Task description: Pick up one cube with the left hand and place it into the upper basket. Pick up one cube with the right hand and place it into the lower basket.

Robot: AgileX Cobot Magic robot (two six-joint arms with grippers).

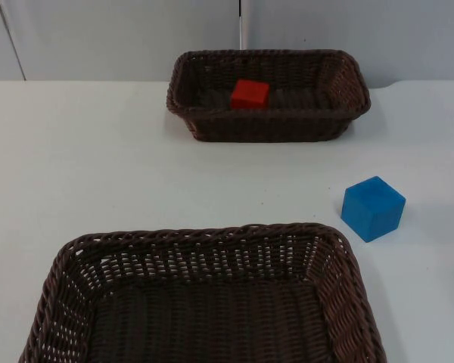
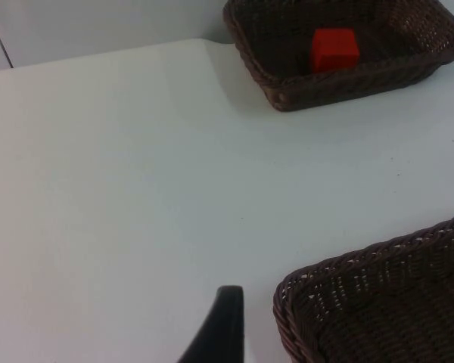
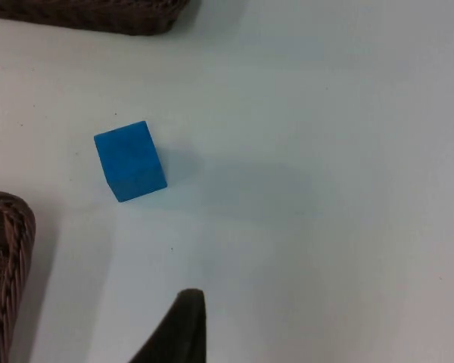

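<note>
Looking down from the top view, a small red cube point(image 1: 250, 94) already lies inside the upper dark brown woven wicker basket point(image 1: 340, 113) near the grey wall, while a blue cube point(image 1: 373, 208) stands on the white table point(image 1: 98, 166) just beside the right rim of the lower dark brown woven basket point(image 1: 212, 236), which holds nothing. In the left wrist view the left gripper point(image 2: 219, 333) waits above bare table between the two baskets, and whether it is released or clenched cannot be told. In the right wrist view the right gripper point(image 3: 178, 333) hangs near the blue cube, its state also impossible to tell, and because the cube sits turned at an angle, a grasp that is not aligned could push it away.
</note>
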